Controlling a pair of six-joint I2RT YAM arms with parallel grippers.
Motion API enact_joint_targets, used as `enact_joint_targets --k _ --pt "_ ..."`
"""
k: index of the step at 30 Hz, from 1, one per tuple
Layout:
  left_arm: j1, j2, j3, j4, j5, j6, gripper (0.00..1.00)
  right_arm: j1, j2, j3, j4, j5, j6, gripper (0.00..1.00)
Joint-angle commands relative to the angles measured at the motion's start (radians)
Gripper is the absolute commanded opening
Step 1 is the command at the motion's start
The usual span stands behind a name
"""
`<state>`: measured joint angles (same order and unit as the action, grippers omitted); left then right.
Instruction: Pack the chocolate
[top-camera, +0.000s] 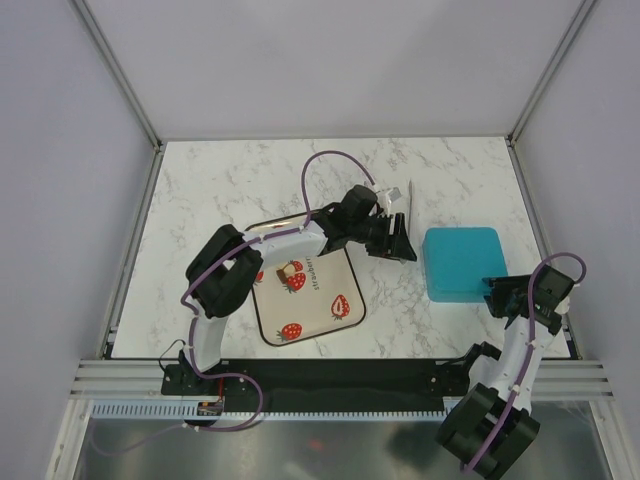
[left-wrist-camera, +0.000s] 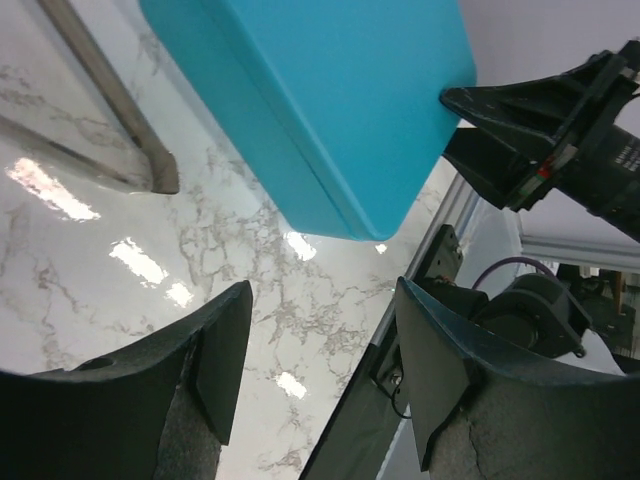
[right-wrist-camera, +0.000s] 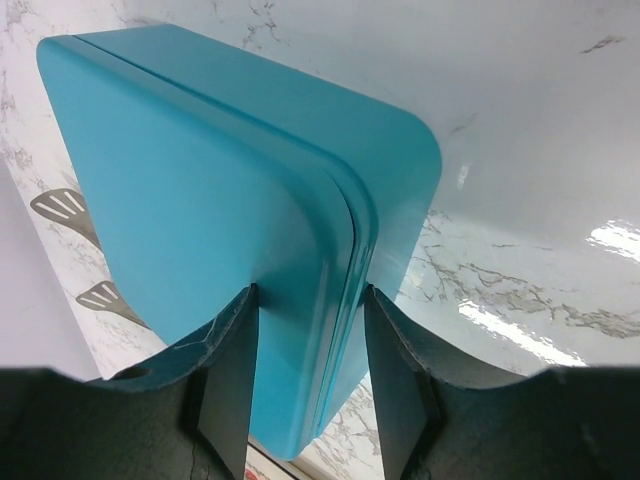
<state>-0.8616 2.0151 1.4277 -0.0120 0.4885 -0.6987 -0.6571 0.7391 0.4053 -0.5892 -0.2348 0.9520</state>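
The chocolate (top-camera: 290, 272) is a small cluster of brown and cream pieces on a strawberry-print tray (top-camera: 345, 270), left of centre. A closed teal box (top-camera: 460, 262) lies flat on the marble to the right of the tray. My right gripper (top-camera: 492, 291) is at the box's near right corner. In the right wrist view its fingers (right-wrist-camera: 225, 400) straddle the lid's edge on the teal box (right-wrist-camera: 220, 170), and the right gripper (right-wrist-camera: 310, 292) is part shut. My left gripper (top-camera: 405, 243) hovers open and empty between tray and box. The left gripper (left-wrist-camera: 322, 290) faces the teal box (left-wrist-camera: 330, 90).
Metal tongs (top-camera: 400, 195) lie on the marble behind the left gripper, and the tongs (left-wrist-camera: 110, 110) also show in the left wrist view. Their slotted tips (right-wrist-camera: 65, 205) are visible beyond the box. The table's right edge rail (top-camera: 560, 300) runs close to the box.
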Motion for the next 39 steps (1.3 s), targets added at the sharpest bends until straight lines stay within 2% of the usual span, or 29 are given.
enact_joint_targets --k 1,3,6,10,17,24,28,31,35,39 --pt "-0.011 0.003 0.049 0.109 0.079 -0.045 0.66 0.001 0.025 -0.021 -0.095 0.074 -0.057 0.14" --pt "-0.01 0.014 0.057 0.109 0.07 -0.051 0.67 0.001 0.032 0.067 -0.112 0.075 -0.087 0.24" --pt "-0.01 0.039 0.086 0.109 0.058 -0.051 0.67 0.001 0.06 0.153 -0.136 0.052 -0.113 0.35" --pt "-0.016 0.095 0.163 0.106 0.064 -0.068 0.67 0.002 0.046 0.156 -0.109 -0.012 -0.107 0.43" --pt "-0.04 0.165 0.192 0.103 0.047 -0.084 0.67 0.002 0.054 0.13 -0.083 -0.047 -0.088 0.51" --pt "-0.051 0.182 0.197 0.101 0.027 -0.087 0.67 0.017 0.097 0.138 -0.135 -0.005 -0.104 0.58" --pt "-0.06 0.192 0.198 0.101 0.022 -0.09 0.67 0.031 0.108 0.107 -0.106 0.028 -0.085 0.59" --pt "-0.068 0.194 0.195 0.101 0.021 -0.09 0.67 0.034 0.08 0.055 -0.06 0.054 -0.07 0.54" --pt "-0.077 0.183 0.175 0.103 0.009 -0.084 0.67 0.036 0.037 0.036 -0.076 0.08 -0.076 0.17" --pt "-0.079 0.174 0.157 0.103 -0.002 -0.079 0.67 0.036 0.011 0.044 -0.112 0.081 -0.075 0.04"
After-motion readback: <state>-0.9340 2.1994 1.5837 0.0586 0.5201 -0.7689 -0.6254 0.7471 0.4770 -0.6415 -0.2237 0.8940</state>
